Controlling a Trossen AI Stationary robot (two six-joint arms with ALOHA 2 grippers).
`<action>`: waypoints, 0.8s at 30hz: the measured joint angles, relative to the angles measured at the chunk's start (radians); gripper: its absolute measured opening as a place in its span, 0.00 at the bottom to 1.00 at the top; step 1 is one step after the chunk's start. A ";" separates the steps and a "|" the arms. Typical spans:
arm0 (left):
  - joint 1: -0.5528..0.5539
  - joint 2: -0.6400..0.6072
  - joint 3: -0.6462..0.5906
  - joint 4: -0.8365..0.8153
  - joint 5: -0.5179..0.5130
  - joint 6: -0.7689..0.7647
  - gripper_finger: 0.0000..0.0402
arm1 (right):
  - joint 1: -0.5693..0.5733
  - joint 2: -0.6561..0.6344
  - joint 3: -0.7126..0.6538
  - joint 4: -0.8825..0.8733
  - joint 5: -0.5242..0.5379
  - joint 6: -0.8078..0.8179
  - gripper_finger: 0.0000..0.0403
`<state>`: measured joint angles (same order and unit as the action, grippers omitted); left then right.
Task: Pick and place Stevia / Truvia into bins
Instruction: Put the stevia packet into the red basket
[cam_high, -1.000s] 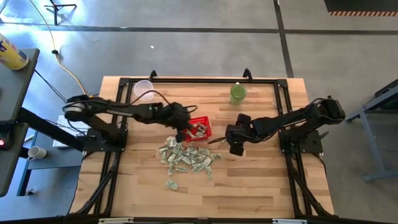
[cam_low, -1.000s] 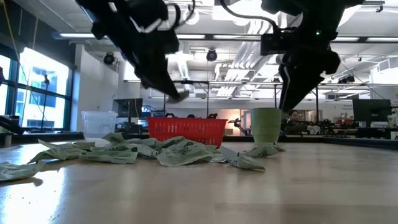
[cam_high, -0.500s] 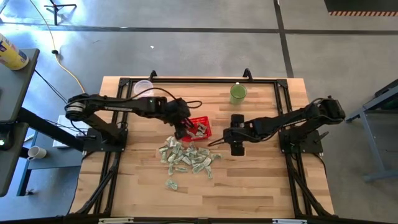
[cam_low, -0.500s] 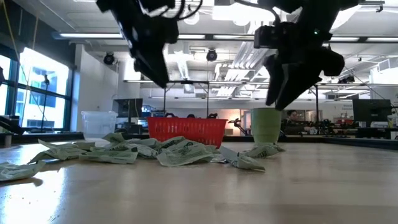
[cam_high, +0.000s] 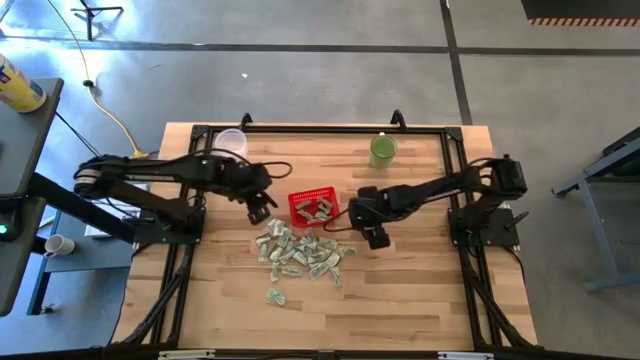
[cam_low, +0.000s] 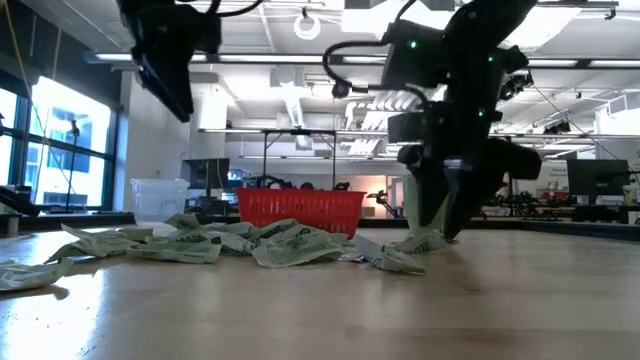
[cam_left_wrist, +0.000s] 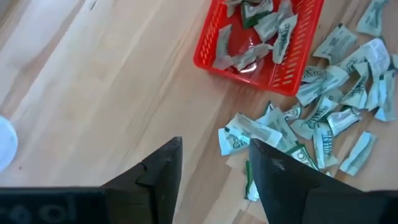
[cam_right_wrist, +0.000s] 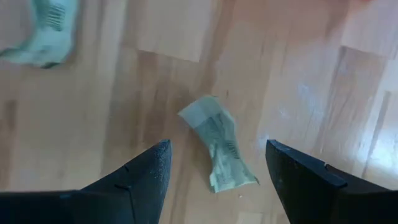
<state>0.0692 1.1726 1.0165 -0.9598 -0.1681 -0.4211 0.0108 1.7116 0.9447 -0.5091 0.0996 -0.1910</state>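
Many pale green and white Stevia sachets (cam_high: 300, 252) lie in a loose pile on the wooden table, just near of the red basket (cam_high: 314, 207). Several sachets (cam_left_wrist: 255, 34) lie inside the basket. My left gripper (cam_high: 260, 209) hangs open above the table to the basket's left, with nothing between its fingers (cam_left_wrist: 163, 168). My right gripper (cam_high: 373, 237) is open and low over the table at the pile's right end. Its fingers stand on either side of one crumpled sachet (cam_right_wrist: 219, 152) that lies flat on the wood.
A clear plastic cup (cam_high: 231, 141) stands at the far left and a green cup (cam_high: 383, 150) at the far edge of the table, a little right of centre. One stray sachet (cam_high: 275, 296) lies nearer the front edge. Bare wood stretches across the near right part of the table.
My left gripper has opened over the red basket, let go of a sachet there, and drawn back toward the table's left edge. My right gripper, open throughout, has come down to the table at the pile's right end.
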 joint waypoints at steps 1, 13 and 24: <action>0.000 -0.017 -0.009 0.002 -0.001 -0.007 0.53 | -0.005 0.006 0.000 0.006 -0.002 0.000 0.63; 0.001 -0.099 -0.046 -0.032 -0.003 -0.030 0.44 | -0.058 0.042 0.001 0.005 -0.135 0.098 0.37; 0.002 -0.100 -0.046 -0.096 -0.009 -0.010 0.42 | -0.044 0.020 0.085 -0.078 -0.220 0.294 0.04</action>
<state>0.0711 1.0725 0.9703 -1.0562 -0.1766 -0.4311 -0.0330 1.7320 1.0293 -0.5873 -0.1202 0.1025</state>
